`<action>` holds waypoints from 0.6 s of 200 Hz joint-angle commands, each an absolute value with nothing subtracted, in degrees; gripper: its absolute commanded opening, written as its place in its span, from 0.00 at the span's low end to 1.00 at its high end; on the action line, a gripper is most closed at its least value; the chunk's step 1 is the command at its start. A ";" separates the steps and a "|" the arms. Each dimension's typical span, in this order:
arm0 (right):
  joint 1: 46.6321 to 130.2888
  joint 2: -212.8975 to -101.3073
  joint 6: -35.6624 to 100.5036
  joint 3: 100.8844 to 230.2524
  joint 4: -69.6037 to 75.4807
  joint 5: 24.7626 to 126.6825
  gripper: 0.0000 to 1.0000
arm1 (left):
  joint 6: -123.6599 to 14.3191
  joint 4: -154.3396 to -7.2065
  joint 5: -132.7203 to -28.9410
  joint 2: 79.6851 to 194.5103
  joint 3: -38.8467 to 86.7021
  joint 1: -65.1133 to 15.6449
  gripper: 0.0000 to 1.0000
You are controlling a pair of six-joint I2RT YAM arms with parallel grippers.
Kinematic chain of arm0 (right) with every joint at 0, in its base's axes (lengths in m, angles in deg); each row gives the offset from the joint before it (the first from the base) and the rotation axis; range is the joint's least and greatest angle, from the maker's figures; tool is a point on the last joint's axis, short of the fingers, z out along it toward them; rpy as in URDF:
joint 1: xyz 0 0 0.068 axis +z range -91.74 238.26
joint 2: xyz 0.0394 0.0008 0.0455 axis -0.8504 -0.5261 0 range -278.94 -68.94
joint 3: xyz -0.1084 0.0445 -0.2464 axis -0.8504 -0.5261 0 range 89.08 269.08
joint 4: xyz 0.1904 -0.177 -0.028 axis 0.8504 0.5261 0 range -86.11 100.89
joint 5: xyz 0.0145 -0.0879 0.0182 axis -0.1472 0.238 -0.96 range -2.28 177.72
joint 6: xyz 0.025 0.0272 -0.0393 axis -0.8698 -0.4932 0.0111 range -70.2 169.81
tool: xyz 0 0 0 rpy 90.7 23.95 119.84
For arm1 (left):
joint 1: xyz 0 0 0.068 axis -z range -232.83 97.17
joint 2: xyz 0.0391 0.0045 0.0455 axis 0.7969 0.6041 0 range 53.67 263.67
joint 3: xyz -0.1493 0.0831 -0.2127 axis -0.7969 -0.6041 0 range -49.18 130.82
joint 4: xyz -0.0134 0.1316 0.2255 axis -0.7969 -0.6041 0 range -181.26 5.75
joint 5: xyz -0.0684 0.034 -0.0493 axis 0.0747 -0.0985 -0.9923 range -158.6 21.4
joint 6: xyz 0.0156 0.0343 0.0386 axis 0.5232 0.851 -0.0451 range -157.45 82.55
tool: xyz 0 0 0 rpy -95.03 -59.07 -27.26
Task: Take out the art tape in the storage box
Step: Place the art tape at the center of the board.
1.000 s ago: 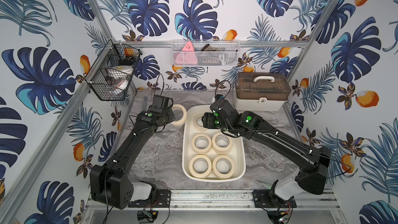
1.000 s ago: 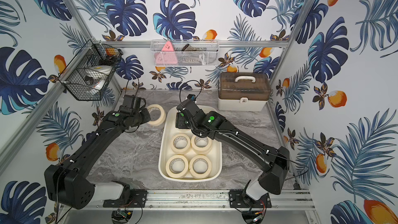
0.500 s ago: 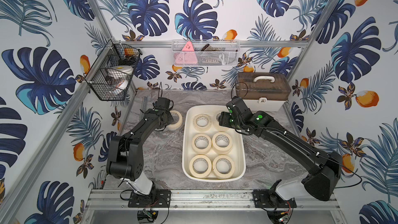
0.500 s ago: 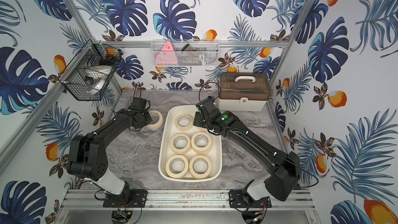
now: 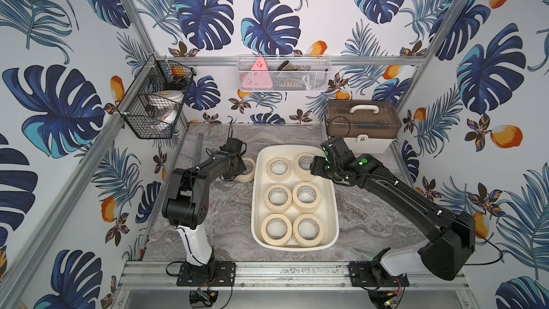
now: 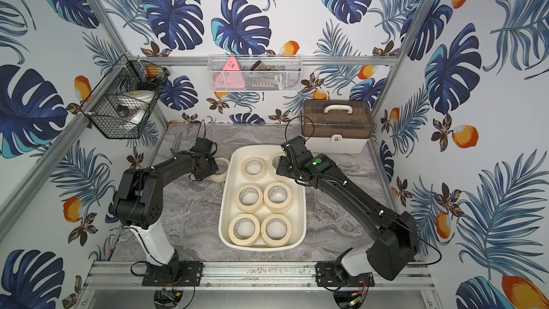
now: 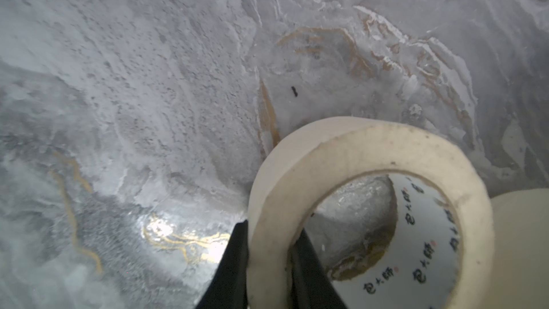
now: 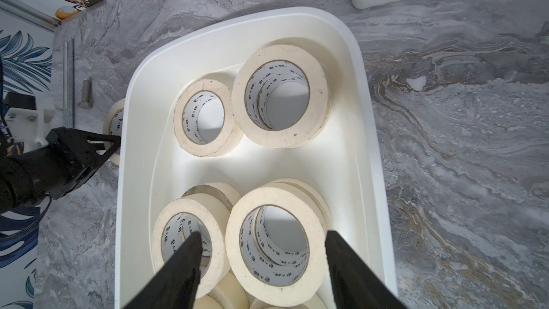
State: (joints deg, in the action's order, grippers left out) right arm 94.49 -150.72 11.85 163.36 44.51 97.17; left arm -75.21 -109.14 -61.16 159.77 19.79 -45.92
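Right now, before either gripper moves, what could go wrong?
The left gripper pinches only the wall of one cream masking-tape roll, beside the shallow white plastic storage box; it may slip or hit the box.
The open right gripper has one finger over a neighbouring roll; closing might snag it.

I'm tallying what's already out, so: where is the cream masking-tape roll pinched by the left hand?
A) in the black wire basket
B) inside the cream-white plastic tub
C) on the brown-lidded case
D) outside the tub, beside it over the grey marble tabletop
D: the left hand is shut on the wall of the cream masking-tape roll, with grey marble tabletop under it and the cream-white plastic tub alongside.
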 commanded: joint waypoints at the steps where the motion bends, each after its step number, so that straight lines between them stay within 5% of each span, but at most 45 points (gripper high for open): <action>1: 94.11 -150.58 12.44 163.10 43.69 95.78 0.68 | -76.03 -107.02 -61.11 160.35 20.56 -45.56 0.00; 89: 92.10 -150.85 12.53 162.39 43.49 93.04 0.69 | -74.44 -111.03 -59.87 157.83 22.71 -45.28 0.53; 120: 91.48 -151.29 11.99 162.04 42.82 91.58 0.70 | -73.67 -114.44 -58.46 154.42 23.75 -45.12 0.63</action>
State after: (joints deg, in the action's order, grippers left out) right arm 91.73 -151.02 12.09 162.20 44.47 92.96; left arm -74.97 -111.06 -60.44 156.80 22.81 -45.24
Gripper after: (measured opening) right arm 0.699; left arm 0.599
